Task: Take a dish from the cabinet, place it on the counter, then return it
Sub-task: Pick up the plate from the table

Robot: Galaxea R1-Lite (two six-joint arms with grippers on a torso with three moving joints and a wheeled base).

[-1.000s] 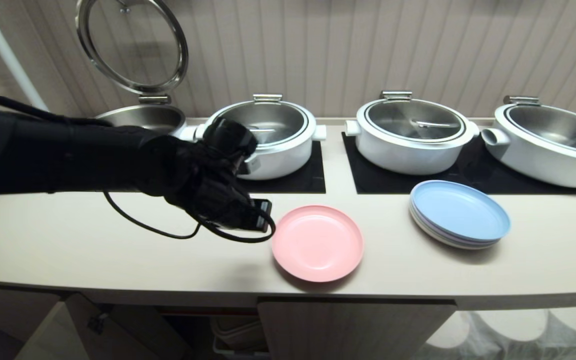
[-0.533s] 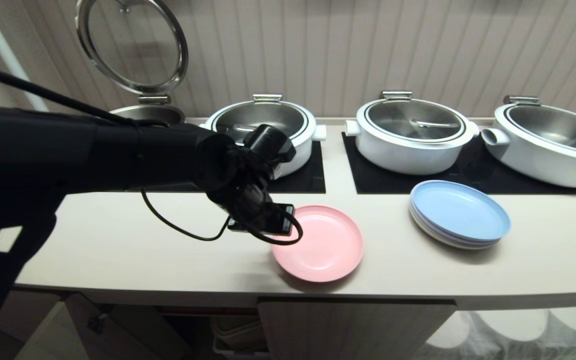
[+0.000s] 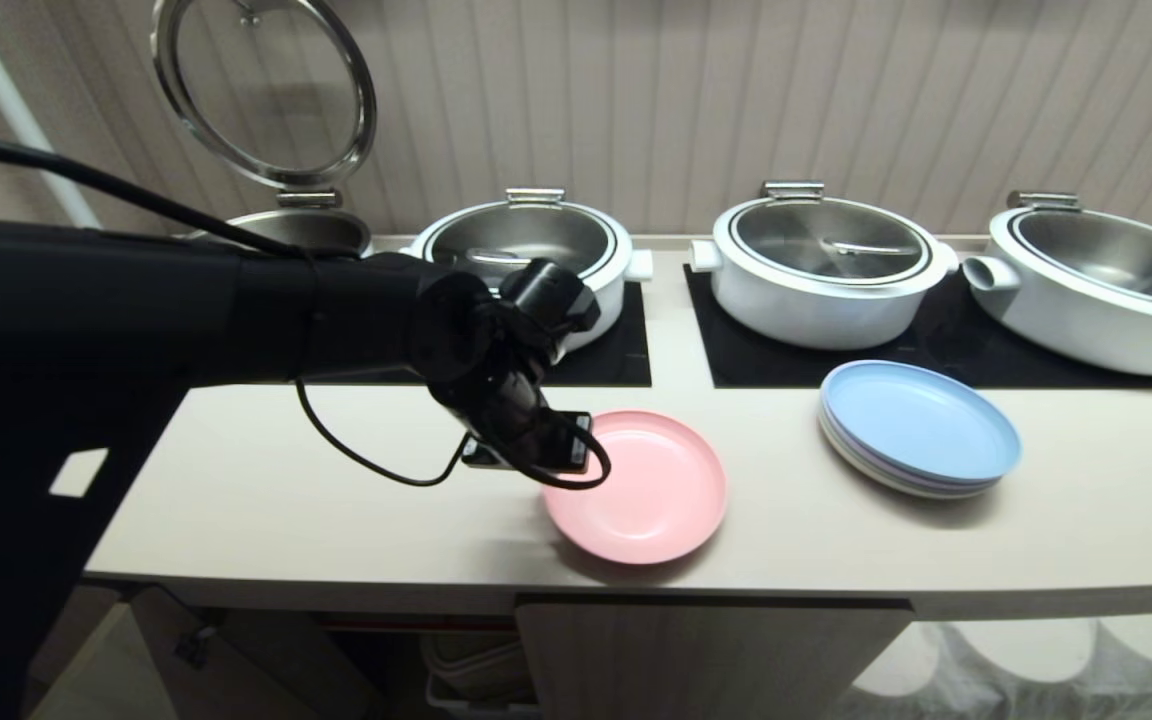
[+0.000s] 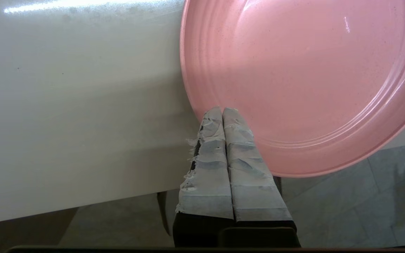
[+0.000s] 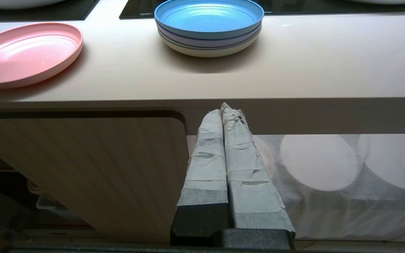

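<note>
The pink dish (image 3: 651, 495) lies flat on the cream counter (image 3: 286, 500), close to its rounded front edge. My left gripper (image 3: 548, 452) is shut and empty, pointing down over the dish's left rim. In the left wrist view its taped fingertips (image 4: 222, 109) overlap the rim of the dish (image 4: 311, 77); I cannot tell whether they touch. My right gripper (image 5: 223, 107) is shut and parked below the counter's edge, in front of the cabinet door (image 5: 100, 168). It is outside the head view. The dish (image 5: 26, 52) also shows in the right wrist view.
A stack of pale blue plates (image 3: 921, 425) sits right of the dish. White pots (image 3: 821, 265) stand on black cooktop panels (image 3: 616, 360) at the back, and one lid (image 3: 266, 90) is raised. Below, a cabinet door (image 3: 236, 660) hangs open left of the shut door (image 3: 706, 660).
My left arm has reached to the right, carrying the shut gripper from beside the dish to over its left rim. The dish has not moved.
</note>
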